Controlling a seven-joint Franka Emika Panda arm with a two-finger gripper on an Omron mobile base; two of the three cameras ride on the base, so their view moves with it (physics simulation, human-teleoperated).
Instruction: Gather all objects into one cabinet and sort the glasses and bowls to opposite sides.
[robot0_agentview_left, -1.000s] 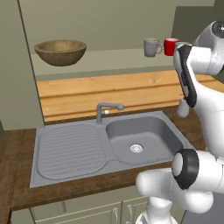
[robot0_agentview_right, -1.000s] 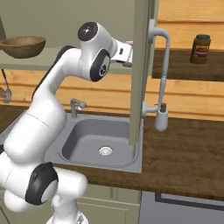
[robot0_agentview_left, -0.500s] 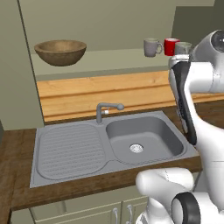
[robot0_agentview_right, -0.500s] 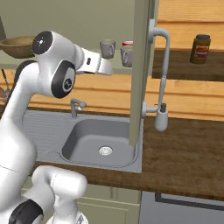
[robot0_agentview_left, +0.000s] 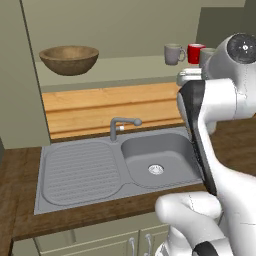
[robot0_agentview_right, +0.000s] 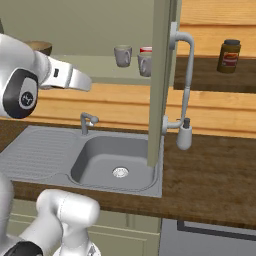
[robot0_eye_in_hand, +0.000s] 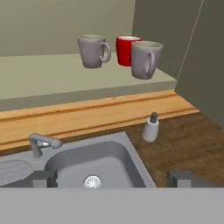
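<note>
On the long pale shelf (robot0_eye_in_hand: 52, 74) of the wide olive-green wall cabinet (robot0_agentview_left: 15, 80), the wide brown wooden bowl (robot0_agentview_left: 69, 59) sits at the left end. At the right end, well apart from it, three mugs stand upright in a cluster: a matte grey handled mug (robot0_eye_in_hand: 92, 51) on the left, a glossy red mug (robot0_eye_in_hand: 126, 50) behind, and a second matte grey handled mug (robot0_eye_in_hand: 145, 59) nearest the shelf's front edge, partly covering the red one. In the hand view both grey mugs have their handles turned to the right.

The two-finger gripper (robot0_eye_in_hand: 111, 179) is spread wide, with its dark fingertips (robot0_eye_in_hand: 43, 178) far apart at the bottom of the hand view and nothing between them. It is clear of the shelf and touches none of the mugs.

Below the shelf a band of light wooden panelling (robot0_agentview_left: 110, 107) runs along the wall. Beneath it, a grey sink basin with a ribbed drainboard (robot0_agentview_left: 80, 170) is set into the dark wooden counter (robot0_agentview_right: 210, 180), with a short grey faucet (robot0_agentview_left: 120, 126) at its back edge. A small grey dispenser (robot0_eye_in_hand: 151, 128) stands on the counter just right of the sink. In the right base view, an open cabinet door (robot0_agentview_right: 160, 80) is seen edge-on, and a brown jar (robot0_agentview_right: 229, 56) stands on a separate shelf to the right.
</note>
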